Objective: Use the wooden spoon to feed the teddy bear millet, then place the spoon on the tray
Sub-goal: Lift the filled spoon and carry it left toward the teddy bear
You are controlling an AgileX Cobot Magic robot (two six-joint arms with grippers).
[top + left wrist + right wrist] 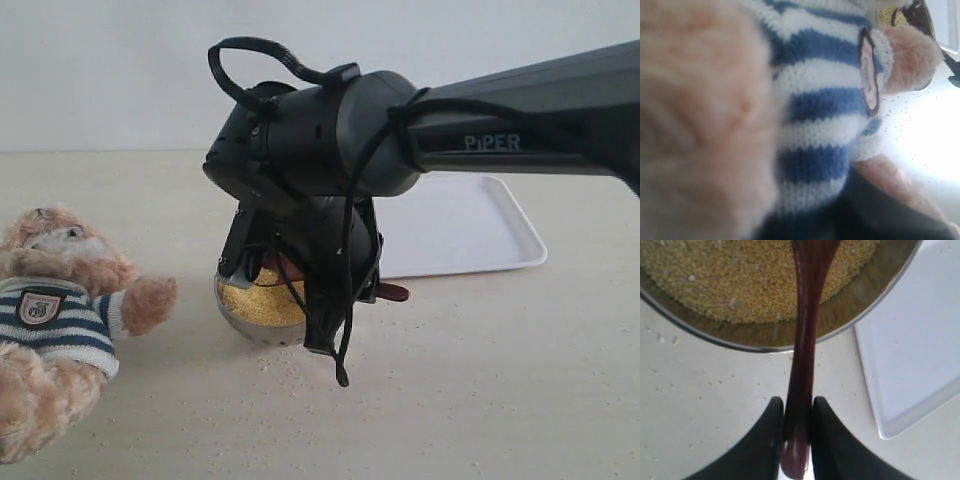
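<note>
The teddy bear, in its striped shirt with a crest badge, leans at the table's left edge. It fills the left wrist view, pressed against a dark finger of my left gripper, which grips it. My right arm reaches across to the steel bowl of yellow millet. My right gripper is shut on the handle of the wooden spoon. The handle slopes over the bowl's rim into the millet, and its bowl end is out of sight. The handle's tip shows beside the arm.
The white tray lies behind and right of the bowl, its corner close to the spoon handle. Loose grains are scattered on the beige table around the bowl. The right arm's housing and cables hang over the bowl.
</note>
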